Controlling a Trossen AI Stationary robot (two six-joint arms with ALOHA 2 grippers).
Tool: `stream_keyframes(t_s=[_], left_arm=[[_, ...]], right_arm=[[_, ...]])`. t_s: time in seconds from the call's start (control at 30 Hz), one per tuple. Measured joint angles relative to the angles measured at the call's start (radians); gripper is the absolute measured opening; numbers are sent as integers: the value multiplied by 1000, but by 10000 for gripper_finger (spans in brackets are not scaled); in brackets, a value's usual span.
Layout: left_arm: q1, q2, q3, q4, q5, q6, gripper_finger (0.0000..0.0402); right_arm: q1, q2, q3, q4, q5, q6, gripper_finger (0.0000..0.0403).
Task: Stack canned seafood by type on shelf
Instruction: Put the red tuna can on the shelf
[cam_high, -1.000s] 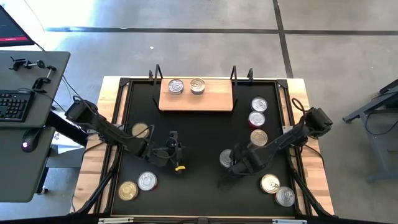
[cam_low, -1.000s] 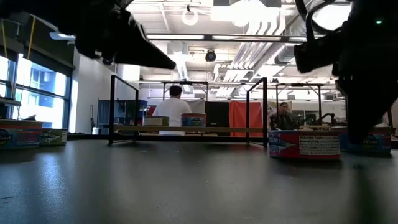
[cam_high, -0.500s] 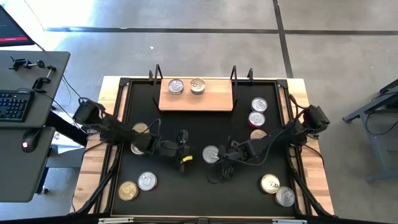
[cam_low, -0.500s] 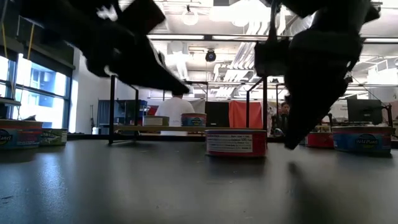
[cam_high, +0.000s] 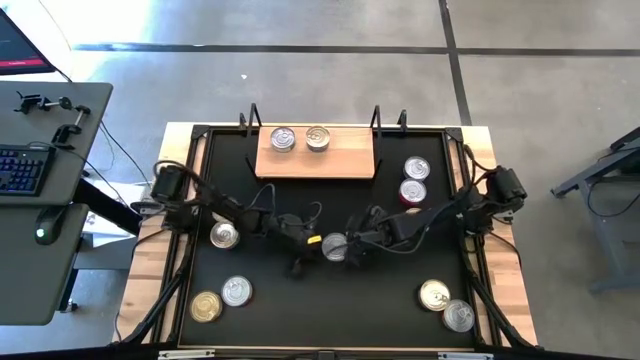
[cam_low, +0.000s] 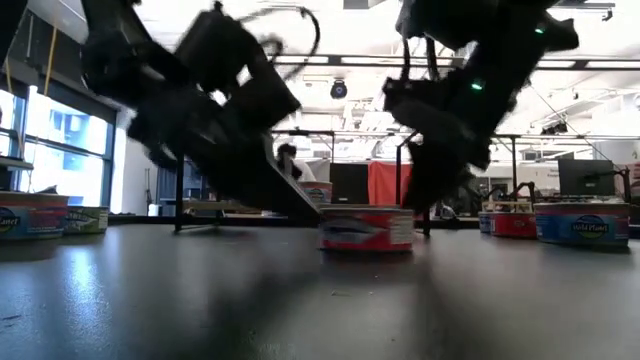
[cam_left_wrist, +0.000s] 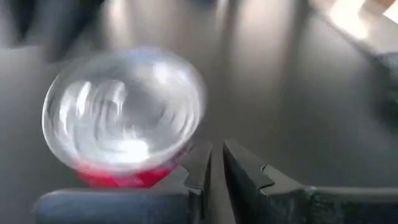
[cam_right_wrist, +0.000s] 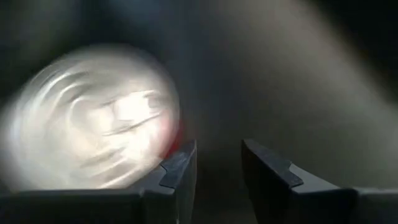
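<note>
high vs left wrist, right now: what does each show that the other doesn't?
High view only: the shelf with two cans on it, the loose cans at the table's left, right and near edges, the right gripper beside the centre can, and both whole arms.

Left wrist view only: the left gripper with its fingers nearly together and nothing between them, and the centre can's red side.

Both: the silver-lidded centre can on the black tabletop, sitting just beside the left gripper's fingers, not held.

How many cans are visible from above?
10: two on the shelf at and; right side; centre; left; front right. Arms may hide more.
</note>
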Motion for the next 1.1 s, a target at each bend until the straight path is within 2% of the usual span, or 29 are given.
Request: stream_keyframes(t_s=[0.07, 0.17, 0.3, 0.4, 0.5, 0.6, 0.73, 0.87, 0.97, 1.1], left_arm=[[-20, -50, 3, -55, -48, 14, 21], [-58, -116, 1, -148, -173, 56, 5], [-96, -159, 2, -157, -254, 133, 4], [-121, -140, 0, -147, -265, 314, 14], [-143, -117, 1, -138, -296, 517, 35], [-144, -86, 15, -137, -350, 628, 69], [-105, -51, 31, -136, -343, 697, 112], [-69, -10, 44, -137, -323, 717, 122], [-44, 9, 57, -127, -254, 715, 101], [-22, 11, 63, -126, -222, 696, 35]], right_arm=[[7, -1, 5, -96, 61, 69, 116], [32, 3, 5, -158, 63, 112, 116], [79, 2, 7, -152, 27, 81, 116], [121, 2, 8, -98, -5, 44, 116], [156, 3, 8, -41, 12, 9, 116], [181, 7, 7, 4, 55, -16, 116], [202, 11, 7, 63, 119, -63, 116], [236, 11, 6, 134, 161, -187, 116], [258, 11, 7, 202, 177, -267, 116], [256, 11, 7, 280, 191, -333, 118]])
